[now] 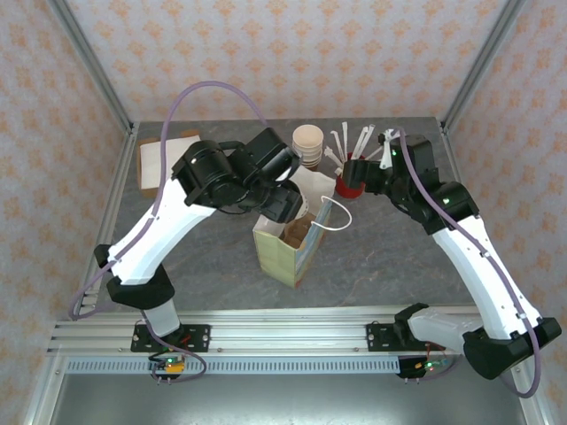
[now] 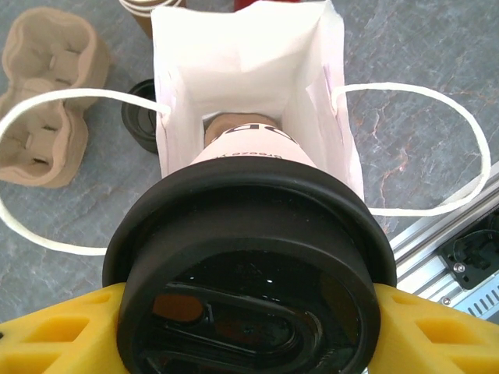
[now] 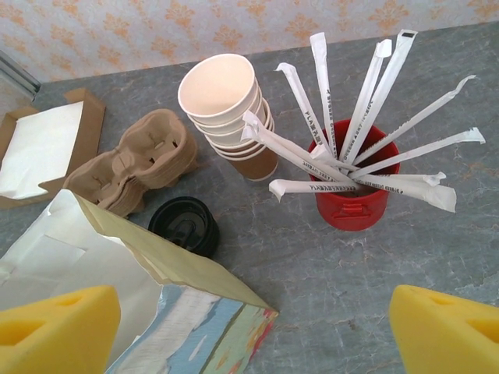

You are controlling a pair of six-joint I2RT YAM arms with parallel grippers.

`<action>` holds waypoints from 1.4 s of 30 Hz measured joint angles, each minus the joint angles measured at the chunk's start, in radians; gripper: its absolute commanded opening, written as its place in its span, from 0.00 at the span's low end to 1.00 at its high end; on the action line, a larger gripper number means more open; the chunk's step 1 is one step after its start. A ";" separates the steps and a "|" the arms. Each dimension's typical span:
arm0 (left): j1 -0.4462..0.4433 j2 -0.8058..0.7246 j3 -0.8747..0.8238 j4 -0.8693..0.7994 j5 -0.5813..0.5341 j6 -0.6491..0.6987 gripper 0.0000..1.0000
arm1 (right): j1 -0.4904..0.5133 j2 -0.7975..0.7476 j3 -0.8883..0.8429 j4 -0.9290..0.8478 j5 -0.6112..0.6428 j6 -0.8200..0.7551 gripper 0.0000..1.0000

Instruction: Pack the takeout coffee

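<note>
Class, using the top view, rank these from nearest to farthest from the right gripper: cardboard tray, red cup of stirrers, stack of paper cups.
1. Red cup of stirrers, just left of the right gripper.
2. Stack of paper cups, further left, toward the back.
3. Cardboard tray, at the table's far left.
</note>
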 measured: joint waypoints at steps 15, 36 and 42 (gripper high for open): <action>0.032 0.138 -0.056 -0.008 0.053 -0.061 0.48 | 0.000 -0.078 -0.133 0.037 0.009 -0.004 0.90; 0.063 0.135 -0.195 -0.008 0.148 -0.079 0.46 | 0.000 -0.087 -0.185 0.083 0.001 -0.003 0.90; 0.065 0.136 -0.200 -0.008 0.156 -0.078 0.46 | 0.000 -0.087 -0.185 0.090 -0.010 -0.003 0.90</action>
